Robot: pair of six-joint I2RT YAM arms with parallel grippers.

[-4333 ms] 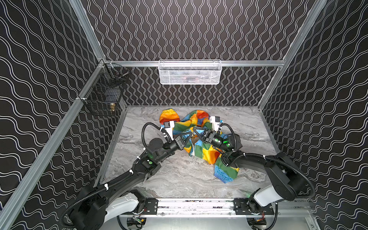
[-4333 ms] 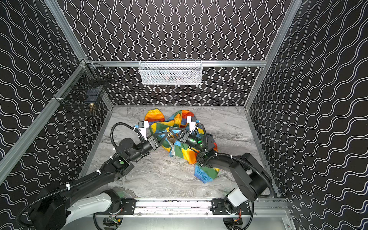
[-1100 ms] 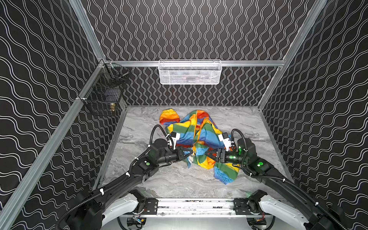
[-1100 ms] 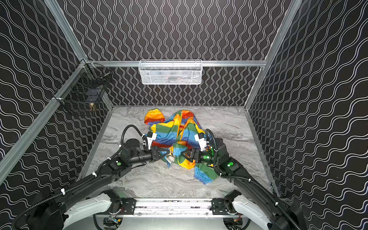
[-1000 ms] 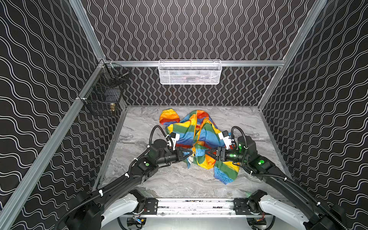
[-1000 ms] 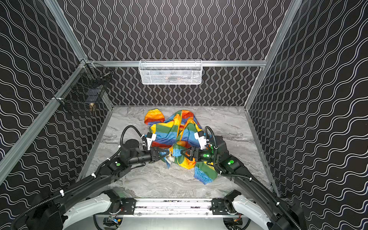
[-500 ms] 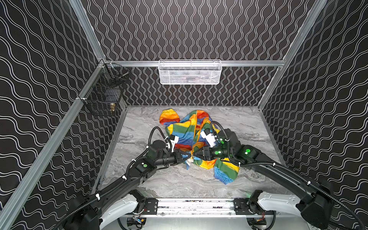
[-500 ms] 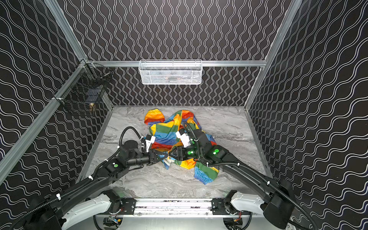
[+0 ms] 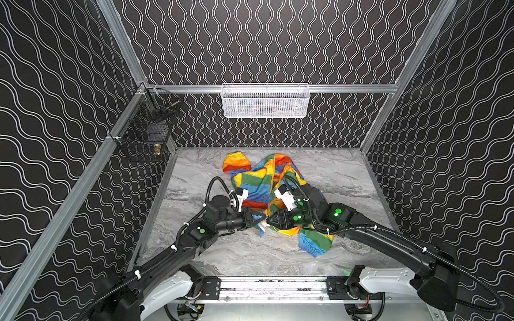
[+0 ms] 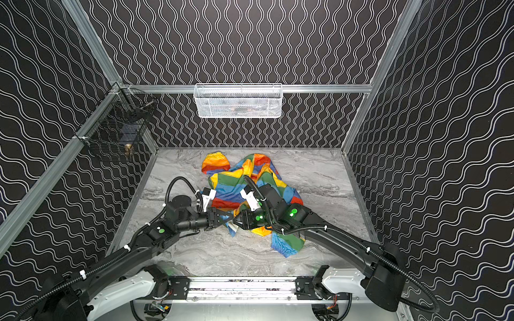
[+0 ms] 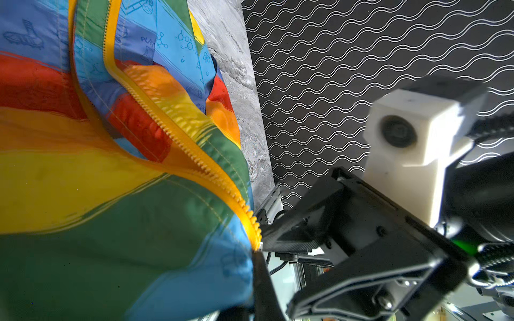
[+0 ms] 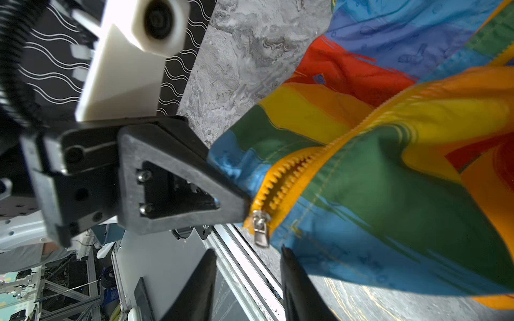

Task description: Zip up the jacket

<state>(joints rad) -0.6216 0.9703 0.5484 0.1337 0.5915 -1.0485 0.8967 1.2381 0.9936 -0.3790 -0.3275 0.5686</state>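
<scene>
The rainbow-striped jacket (image 9: 258, 178) (image 10: 230, 183) lies crumpled at the middle of the marble floor, its orange zipper band (image 11: 194, 155) running down to the blue hem. My left gripper (image 9: 261, 218) (image 11: 254, 266) is shut on that hem corner at the zipper's foot; in the right wrist view its black finger (image 12: 180, 189) meets the cloth. My right gripper (image 9: 268, 220) (image 12: 247, 258) faces it tip to tip and stands open. The metal zipper pull (image 12: 260, 228) hangs just beyond its fingertips, untouched.
A white mesh basket (image 9: 265, 101) hangs on the back wall. A black wire basket (image 9: 144, 133) is fixed to the left wall. An aluminium rail (image 9: 272, 286) runs along the front edge. Patterned walls close three sides.
My right gripper has moved off to the right and come back to meet the left gripper at the hem. The left gripper has kept its hold and moved toward the front.
</scene>
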